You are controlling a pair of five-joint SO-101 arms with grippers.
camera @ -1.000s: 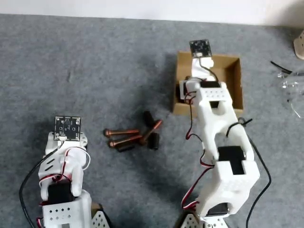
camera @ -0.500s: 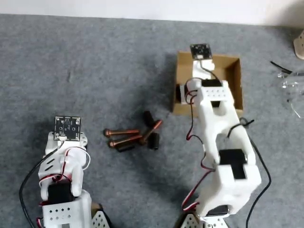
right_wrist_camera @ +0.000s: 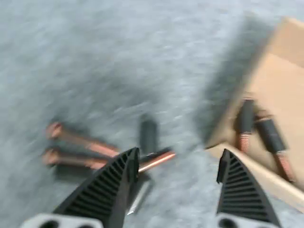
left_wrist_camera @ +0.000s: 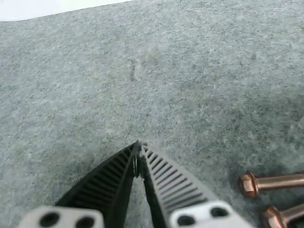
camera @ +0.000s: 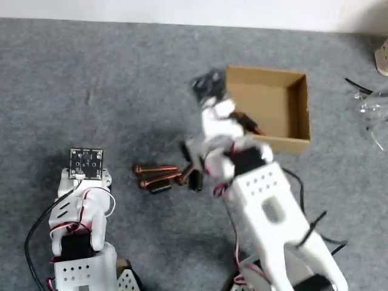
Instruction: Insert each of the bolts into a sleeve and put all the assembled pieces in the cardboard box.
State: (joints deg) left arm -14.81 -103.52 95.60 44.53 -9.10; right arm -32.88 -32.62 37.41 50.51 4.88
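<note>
- The left end effector (left_wrist_camera: pixel 138 159) is clenched on nothing, its ribbed fingers meeting at the tips low over the grey tabletop (left_wrist_camera: pixel 156 71).
- The heads of two copper bolts (left_wrist_camera: pixel 270 183) lie on the tabletop near it, apart from its fingers.
- The right end effector (right_wrist_camera: pixel 179 153) is released, its jaws spread wide with nothing between them. It hangs over the tabletop between the loose parts and the cardboard box (right_wrist_camera: pixel 285 61).
- Two assembled pieces (right_wrist_camera: pixel 244 124), each a bolt seated in a black sleeve, lie side by side inside the cardboard box, close to its near wall.
- In the high view the two copper bolts lie parallel and just beside each other, well apart from the box.
- A third bolt (right_wrist_camera: pixel 157 160) lies at an angle near their tips, just beside a loose black sleeve (right_wrist_camera: pixel 148 134). I cannot tell whether its far end sits in a sleeve.
- A second sleeve (camera: pixel 160 188) lies just beside the nearer bolt, and another sleeve (camera: pixel 196 182) lies at the bolts' tips, beside the right arm.
</note>
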